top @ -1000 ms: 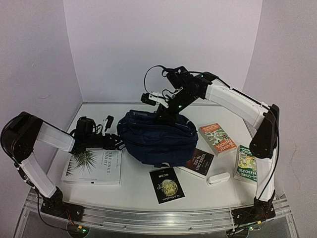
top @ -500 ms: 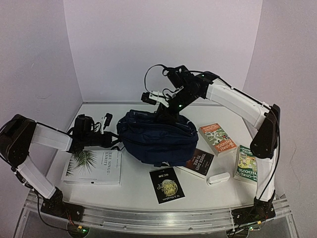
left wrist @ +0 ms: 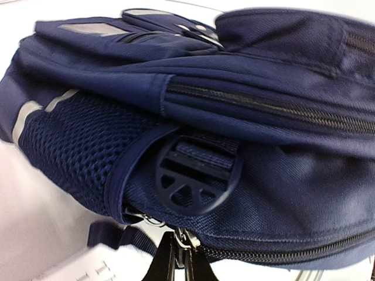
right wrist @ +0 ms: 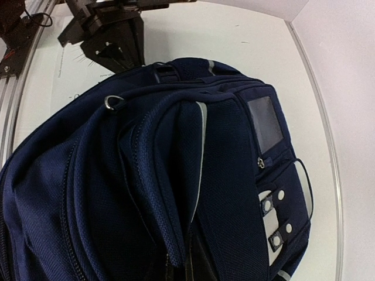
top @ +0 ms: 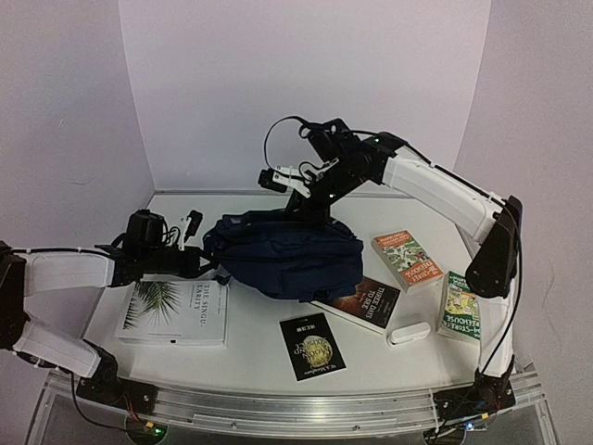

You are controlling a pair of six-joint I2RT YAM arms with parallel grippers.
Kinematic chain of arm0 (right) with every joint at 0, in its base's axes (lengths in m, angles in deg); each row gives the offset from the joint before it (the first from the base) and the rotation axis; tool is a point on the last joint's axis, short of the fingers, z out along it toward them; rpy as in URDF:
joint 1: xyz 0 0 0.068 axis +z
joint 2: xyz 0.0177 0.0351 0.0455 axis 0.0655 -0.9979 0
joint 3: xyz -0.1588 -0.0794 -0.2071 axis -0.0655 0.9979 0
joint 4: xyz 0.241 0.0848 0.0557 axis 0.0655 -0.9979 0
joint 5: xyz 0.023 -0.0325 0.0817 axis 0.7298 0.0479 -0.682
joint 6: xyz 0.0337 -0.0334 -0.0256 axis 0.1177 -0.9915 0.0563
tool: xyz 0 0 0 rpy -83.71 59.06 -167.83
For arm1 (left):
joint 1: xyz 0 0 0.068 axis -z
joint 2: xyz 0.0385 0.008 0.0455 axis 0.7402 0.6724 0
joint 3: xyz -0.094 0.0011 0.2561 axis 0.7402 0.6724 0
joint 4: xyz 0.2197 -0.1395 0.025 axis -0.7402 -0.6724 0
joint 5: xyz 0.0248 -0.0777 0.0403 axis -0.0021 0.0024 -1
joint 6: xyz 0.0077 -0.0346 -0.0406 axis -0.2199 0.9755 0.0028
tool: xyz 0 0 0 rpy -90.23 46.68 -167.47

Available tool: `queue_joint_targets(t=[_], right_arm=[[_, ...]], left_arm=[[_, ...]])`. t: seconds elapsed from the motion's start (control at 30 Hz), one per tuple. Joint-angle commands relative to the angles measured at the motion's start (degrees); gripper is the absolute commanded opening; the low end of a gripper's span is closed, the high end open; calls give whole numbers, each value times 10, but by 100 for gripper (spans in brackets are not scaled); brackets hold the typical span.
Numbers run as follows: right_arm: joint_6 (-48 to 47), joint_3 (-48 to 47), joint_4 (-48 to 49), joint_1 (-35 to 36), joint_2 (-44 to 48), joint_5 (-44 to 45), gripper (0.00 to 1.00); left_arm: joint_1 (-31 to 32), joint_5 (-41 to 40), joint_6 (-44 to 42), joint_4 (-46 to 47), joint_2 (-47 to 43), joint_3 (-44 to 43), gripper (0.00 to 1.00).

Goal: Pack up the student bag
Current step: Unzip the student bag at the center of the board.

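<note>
1. The student bag [top: 287, 255] lies on its side in the middle of the bench [top: 250, 348], between my two arms. In the left wrist view its zips look closed.
2. My left gripper [left wrist: 181, 260] is now pressed together on a zipper pull [left wrist: 183, 239] at the bag's left end, just below the round plastic buckle [left wrist: 196, 175]. A second ago it was spread, so the pinch is new.
3. Since then my left arm has drawn back to the left. The bag's left end has followed and sits longer and flatter than before.
4. My right gripper [top: 310, 206] is unchanged. It is pressed together, pinching fabric at the bag's far top edge. I judge it to be the anchor.
5. Meaning: I have the pull and there is tension across the bag, so I judge that opening the zip comes next. Nothing is packed yet. The risk is the whole bag sliding instead of the zip running.
6. Waiting outside the bag:
   - white palm book [top: 176, 311] beneath my left arm
   - black booklet [top: 312, 345]
   - dark book [top: 366, 301]
   - two colourful paperbacks [top: 406, 260]
   - small white case [top: 408, 332]
</note>
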Motion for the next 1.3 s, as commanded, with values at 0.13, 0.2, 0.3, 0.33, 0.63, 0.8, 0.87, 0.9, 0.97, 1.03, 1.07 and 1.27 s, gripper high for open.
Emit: queue_joint_targets(t=[0.13,0.2,0.3,0.33,0.63,0.8,0.87,0.9,0.97,1.03,1.07,1.27], right_arm=[[21,-39,80,-11,-40,117,0],[29,-42,90,-12,-45,128,0],[39,-39,111,-12,-52,149,0],[42,-38,117,-12,-53,156,0],[64,17,171,-12,-38,158,0],[81,38,176,-12,-25,109,0],[87,45,176,-12,-19,103,0],[91,48,177,-12,-18,103,0],[103,52,179,-12,-19,105,0],[113,55,184,-11,-25,119,0],[119,56,187,-11,-29,127,0],[157,64,227,-10,-55,184,0]], left_arm=[[15,36,-6,-71,-104,8,1],[16,47,11,-68,-98,12,1],[16,69,45,-43,-90,14,3],[16,71,54,-34,-92,19,4],[16,21,104,-13,-76,25,11],[15,-2,103,27,5,17,1],[15,6,110,56,31,13,0],[16,14,116,73,40,10,0],[23,37,125,98,56,0,0],[51,30,106,84,54,-19,0],[64,23,96,77,48,-27,0],[89,9,111,74,-39,-21,0]])
